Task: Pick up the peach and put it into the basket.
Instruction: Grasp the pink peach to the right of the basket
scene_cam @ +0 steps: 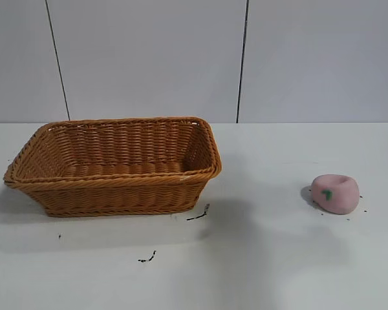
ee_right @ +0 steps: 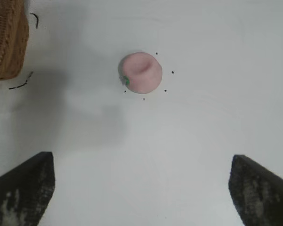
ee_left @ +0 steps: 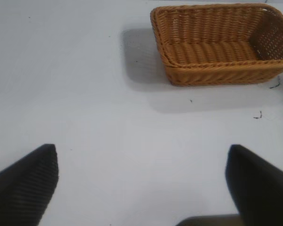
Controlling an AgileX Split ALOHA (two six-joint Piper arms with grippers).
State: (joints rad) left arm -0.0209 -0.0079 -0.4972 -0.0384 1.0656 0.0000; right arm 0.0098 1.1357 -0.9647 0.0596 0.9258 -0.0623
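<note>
White worktop (scene_cam: 271, 258) w/ pale panelled wall (scene_cam: 149, 58) behind. Basket (scene_cam: 116, 165) sits twd the left side, a few dark scuff marks (scene_cam: 198, 215) just in front. Peach (scene_cam: 335, 194) rests on the worktop well apart, at right. Neither arm shows in the exterior view. Left end effector (ee_left: 141, 188) hangs over bare worktop, jaws wide apart, holding nothing. Right end effector (ee_right: 141, 188) is above the worktop short of the peach, spread wide, touching nothing.

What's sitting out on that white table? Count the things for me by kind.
Basket: 1, orange-brown wicker
Peach: 1, pale pink toy fruit
Total: 2 things on the table, plus a few small dark specks
</note>
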